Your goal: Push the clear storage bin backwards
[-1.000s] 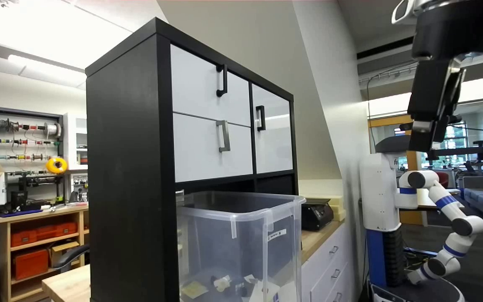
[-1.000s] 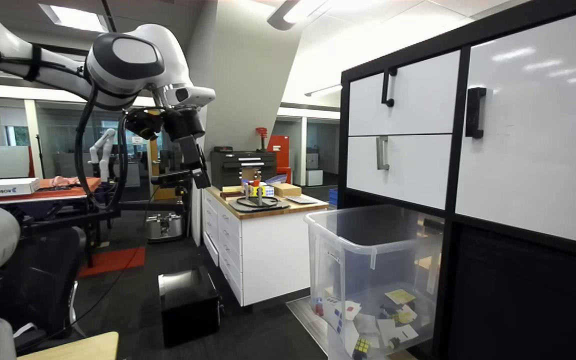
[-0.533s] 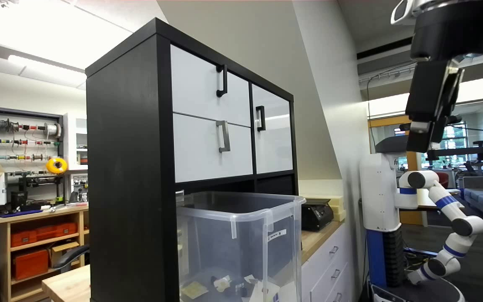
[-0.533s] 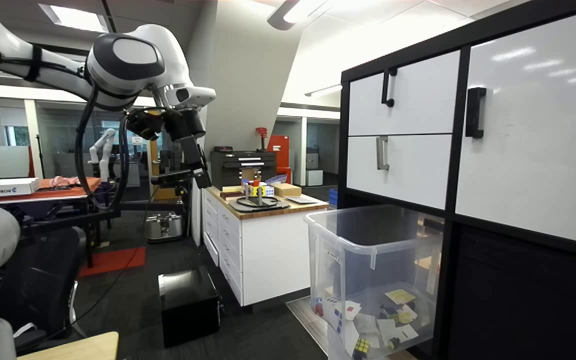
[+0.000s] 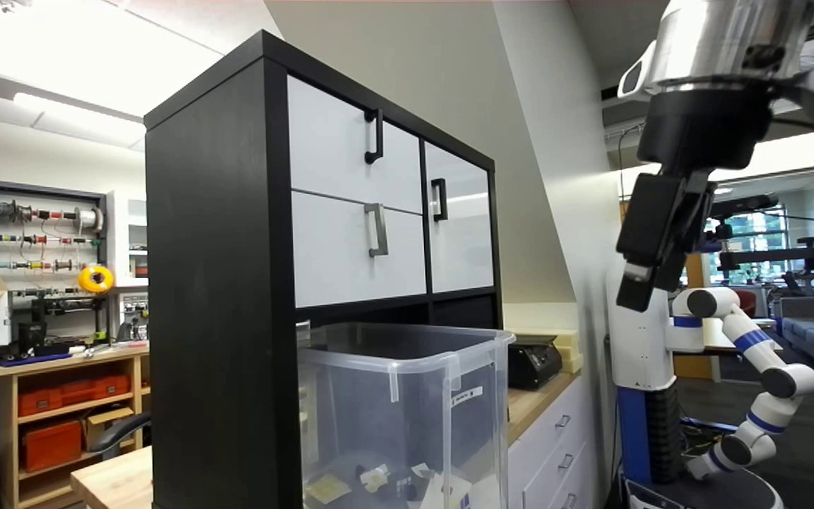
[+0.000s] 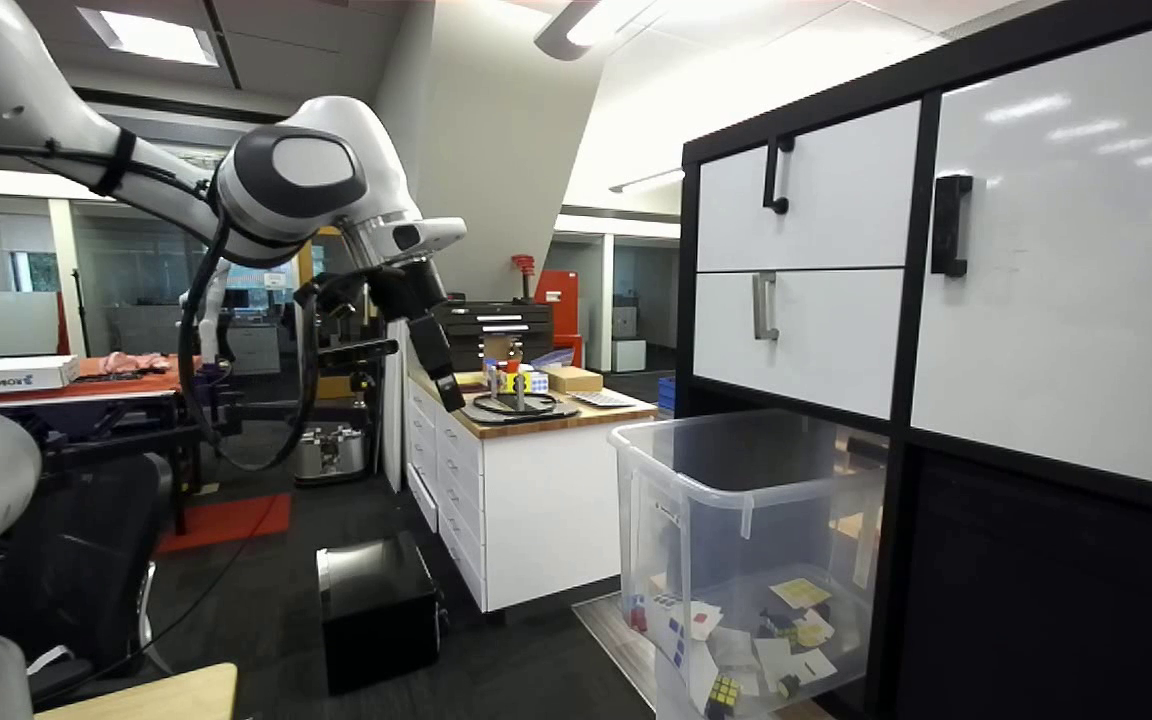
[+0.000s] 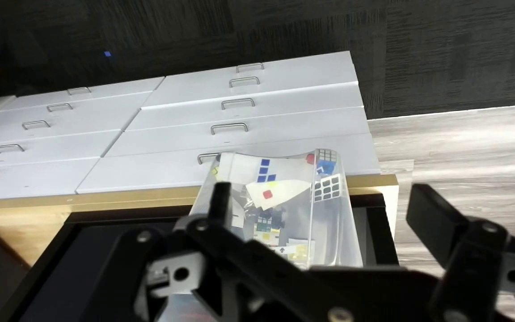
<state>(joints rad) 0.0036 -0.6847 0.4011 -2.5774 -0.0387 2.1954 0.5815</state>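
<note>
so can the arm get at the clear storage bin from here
Probably yes: the clear storage bin juts out in front of the black cabinet, and nothing seems to stand between it and the open jaws. They are apart from it, so they would have to come closer.

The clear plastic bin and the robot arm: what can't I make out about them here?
Clear bin: its lower end is cut off by the bottom edge in an exterior view.
Label on it: too small to read in both exterior views.
Part of the bin in the wrist view: hidden behind the gripper.
Fingers: blurred in the wrist view.
Robot arm: cut off by the left edge in an exterior view.
</note>
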